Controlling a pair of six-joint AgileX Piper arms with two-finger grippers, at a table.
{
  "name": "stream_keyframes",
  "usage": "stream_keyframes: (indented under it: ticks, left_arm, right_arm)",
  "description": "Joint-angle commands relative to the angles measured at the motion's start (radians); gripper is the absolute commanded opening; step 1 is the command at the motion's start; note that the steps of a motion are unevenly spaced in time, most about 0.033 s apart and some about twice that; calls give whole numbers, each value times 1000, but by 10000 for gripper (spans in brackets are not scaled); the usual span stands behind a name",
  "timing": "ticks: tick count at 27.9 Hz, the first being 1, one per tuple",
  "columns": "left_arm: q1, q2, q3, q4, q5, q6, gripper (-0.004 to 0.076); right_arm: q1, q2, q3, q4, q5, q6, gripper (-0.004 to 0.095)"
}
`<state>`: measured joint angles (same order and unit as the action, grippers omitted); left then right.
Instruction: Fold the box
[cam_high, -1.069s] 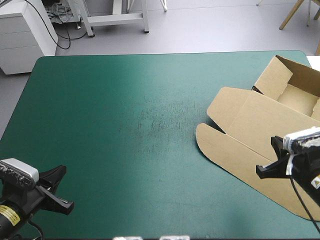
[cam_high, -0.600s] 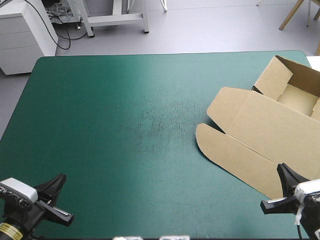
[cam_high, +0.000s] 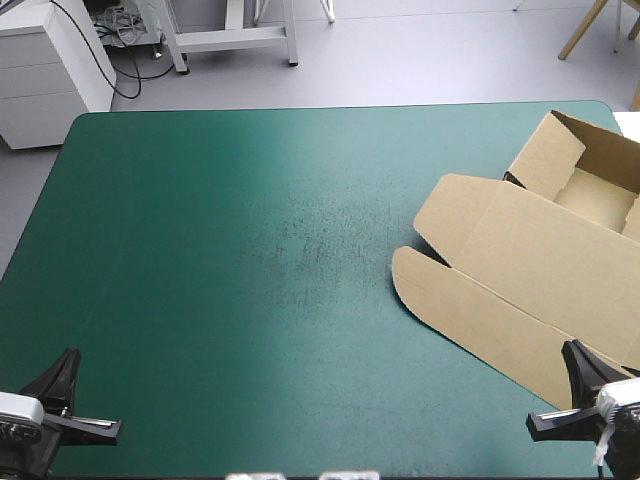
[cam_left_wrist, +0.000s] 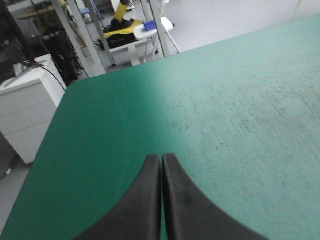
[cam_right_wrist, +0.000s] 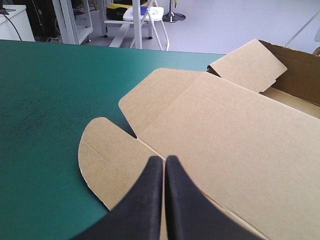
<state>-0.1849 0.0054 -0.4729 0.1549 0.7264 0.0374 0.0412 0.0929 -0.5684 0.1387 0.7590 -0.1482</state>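
Rightward, box (cam_high: 540, 260) sits near table (cam_high: 200, 250) edge; left hand (cam_left_wrist: 161, 158), right hand (cam_right_wrist: 164, 159) closed, empty.

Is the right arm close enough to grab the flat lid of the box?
Probably yes. The right gripper, fingers shut, is right by the near edge of the box. The flat lid lies straight ahead of it with nothing in between. It would need to open first to grab.

left gripper (cam_left_wrist: 161, 157): two broad matte black fingers (cam_left_wrist: 140, 210), fin-shaped, wide bases curving up to slim pointed tips | right gripper (cam_right_wrist: 164, 159): same pair of smooth black curved fins, dull plain surface throughout
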Motion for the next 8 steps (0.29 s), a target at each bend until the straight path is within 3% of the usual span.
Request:
stream_keyframes:
  ticks: [1, 3, 8]
  left_arm:
    - [115, -4, -25, -190, -90, 196, -10]
    - [131, -15, -25, -329, -81, 279, -10]
    - [131, -19, -20, -278, -42, 293, -10]
  right_arm:
    - [3, 14, -22, -1, -71, 0, -4]
    - [3, 14, -21, -8, -71, -8, -4]
    - [3, 9, -21, -11, -86, -8, -4]
